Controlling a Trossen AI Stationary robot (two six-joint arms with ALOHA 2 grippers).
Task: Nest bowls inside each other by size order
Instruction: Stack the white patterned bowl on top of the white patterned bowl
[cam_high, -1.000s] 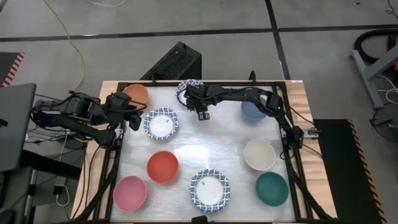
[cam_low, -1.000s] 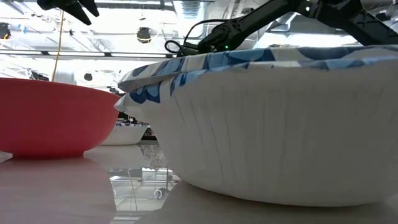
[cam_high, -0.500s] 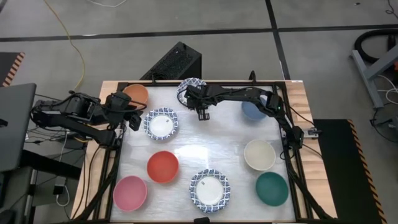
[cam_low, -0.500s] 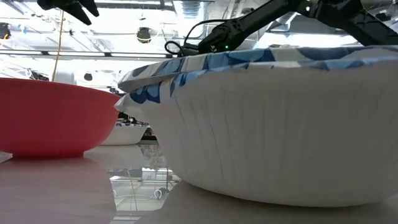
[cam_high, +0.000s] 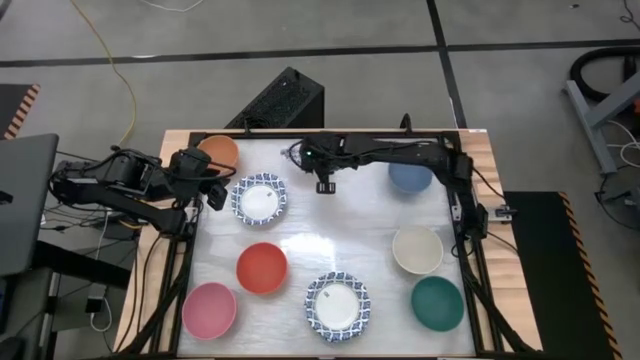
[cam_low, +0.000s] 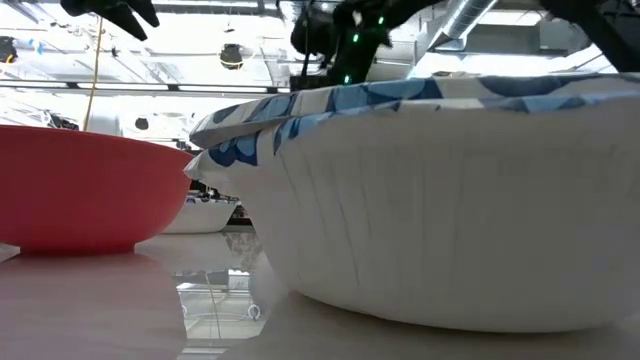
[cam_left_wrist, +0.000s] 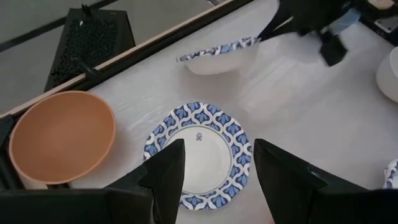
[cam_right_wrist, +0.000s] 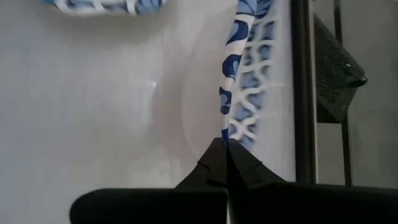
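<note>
Moved: right gripper (cam_high: 318, 160) rose, pinching patterned bowl (cam_left_wrist: 217, 53) rim at far edge | left gripper (cam_left_wrist: 214, 171) spread, waiting far-left | risk: thin rim pinch slipping, bowl drops.

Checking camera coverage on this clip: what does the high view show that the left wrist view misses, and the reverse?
Only the high view shows the red bowl, pink bowl and teal bowl.

Only the left wrist view shows the left end effector open, and the lifted patterned bowl seen from the side, tilted.

Both show the orange bowl, the flat patterned bowl and the right end effector gripping that lifted bowl's rim.
</note>
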